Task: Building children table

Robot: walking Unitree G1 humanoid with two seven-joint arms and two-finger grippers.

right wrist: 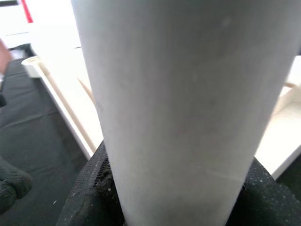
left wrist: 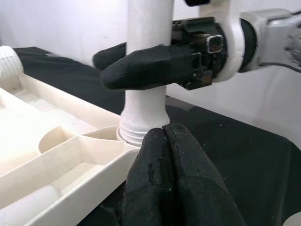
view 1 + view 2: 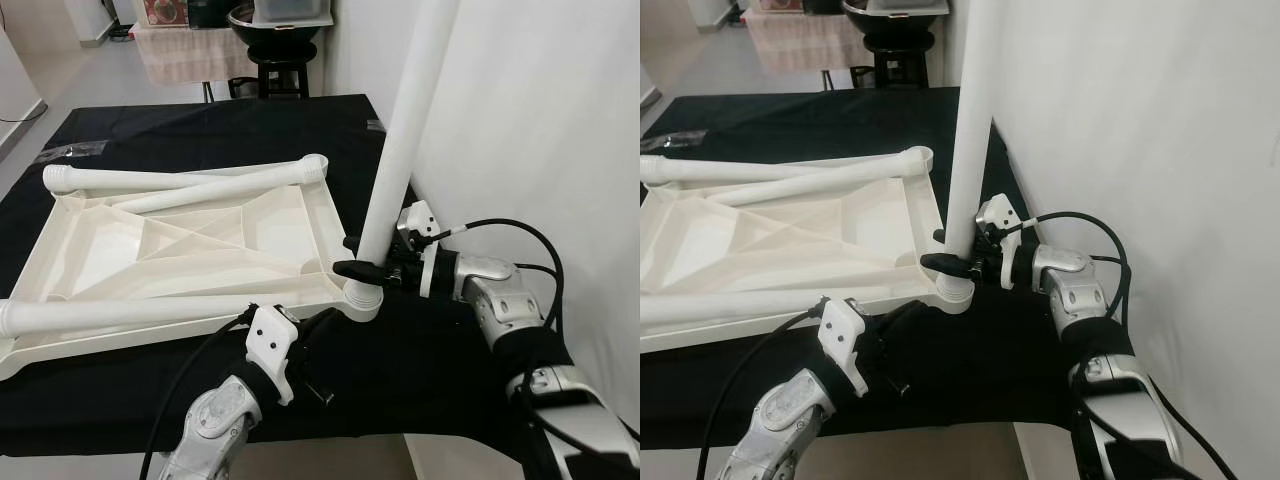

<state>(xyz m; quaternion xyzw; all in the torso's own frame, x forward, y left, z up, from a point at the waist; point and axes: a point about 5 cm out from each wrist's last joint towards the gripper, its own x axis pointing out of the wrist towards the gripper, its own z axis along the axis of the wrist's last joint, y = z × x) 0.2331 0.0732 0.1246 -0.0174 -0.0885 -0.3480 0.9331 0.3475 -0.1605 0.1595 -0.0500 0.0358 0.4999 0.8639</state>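
Black-draped table (image 3: 200, 125); upturned white tabletop (image 3: 190, 245) flat on it; possibly bag (image 3: 70, 150) at far-left edge.

No readable text, label or number on anything here

We see even, bright indoor light in both eye views, sharp throughout, with little shadow on the black cloth (image 3: 200, 130). Soft grey shading shows on the white wall (image 3: 540, 120) beside the right gripper (image 3: 362, 268). In the right wrist view the leg (image 1: 183, 108) between its fingers is soft, perhaps too close to focus, and the background is overexposed.
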